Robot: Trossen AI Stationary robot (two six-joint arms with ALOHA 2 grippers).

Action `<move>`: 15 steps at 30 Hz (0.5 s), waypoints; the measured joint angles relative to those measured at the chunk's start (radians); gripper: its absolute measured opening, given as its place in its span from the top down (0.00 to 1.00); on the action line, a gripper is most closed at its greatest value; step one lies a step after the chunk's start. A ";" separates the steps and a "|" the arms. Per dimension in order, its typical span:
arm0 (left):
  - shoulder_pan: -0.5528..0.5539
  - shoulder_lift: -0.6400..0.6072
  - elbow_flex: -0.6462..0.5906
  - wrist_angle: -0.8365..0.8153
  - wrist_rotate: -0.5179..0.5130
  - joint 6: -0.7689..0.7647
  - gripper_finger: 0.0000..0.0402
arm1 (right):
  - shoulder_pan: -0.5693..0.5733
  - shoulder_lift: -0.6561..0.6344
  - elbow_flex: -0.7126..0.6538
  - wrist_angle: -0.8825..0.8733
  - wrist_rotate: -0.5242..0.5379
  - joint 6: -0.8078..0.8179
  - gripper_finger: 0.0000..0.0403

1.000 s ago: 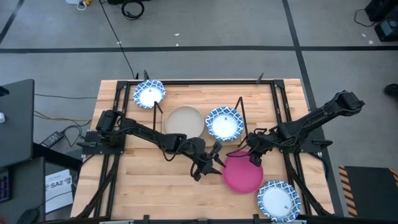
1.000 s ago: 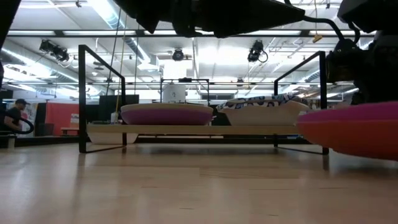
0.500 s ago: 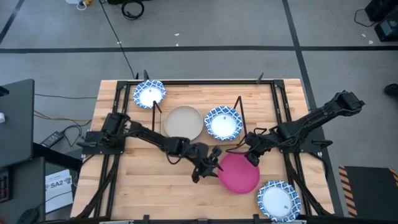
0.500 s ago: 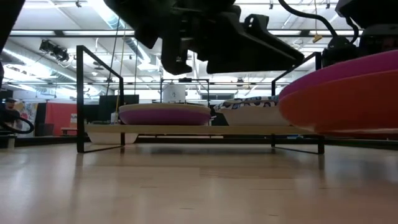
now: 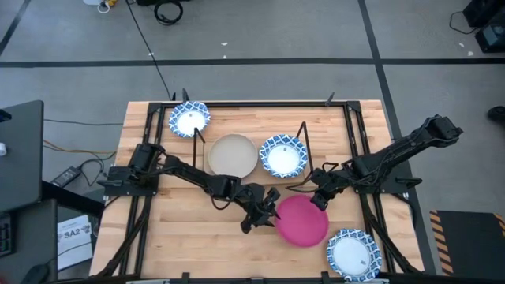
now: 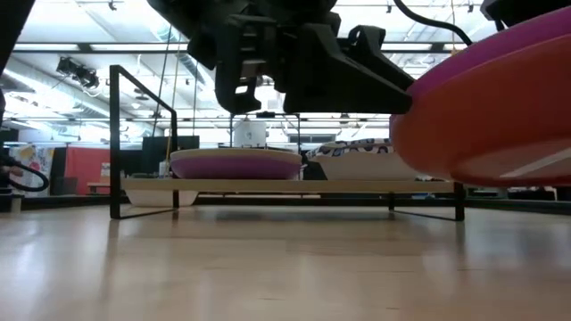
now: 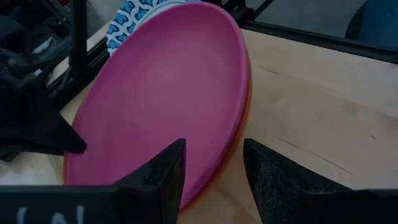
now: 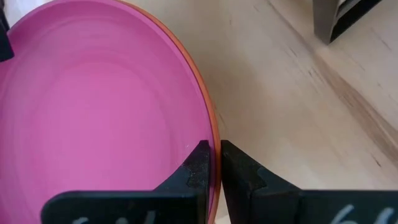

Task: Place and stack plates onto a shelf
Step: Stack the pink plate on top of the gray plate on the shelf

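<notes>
A magenta plate with an orange underside hangs tilted near the table's middle. One plate or two stacked, I cannot tell. My right gripper is shut on its far right rim. My left gripper is open at the plate's left edge, with a finger on either side of the rim; I cannot tell whether they touch it. The shelf carries a beige plate and a blue-and-white plate. My right gripper pinches the plate's rim between its two fingers. One finger is on the magenta inner face and the other is on the orange outer side. The plate is lifted off the table and tilted, its right side higher.
Another blue-and-white plate lies at the table's far left corner and one more at the near right corner. The table's black frame runs along the far and right sides. Bare wood lies near left.
My right gripper has raised the magenta plate from nearly level to a steep tilt, right side up, and carried it a little toward the table's left. My left gripper has come down beside the plate's left edge.
</notes>
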 joint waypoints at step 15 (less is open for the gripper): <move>0.001 0.000 0.000 -0.027 0.000 0.000 0.78 | 0.000 0.000 0.000 0.001 -0.005 0.000 0.92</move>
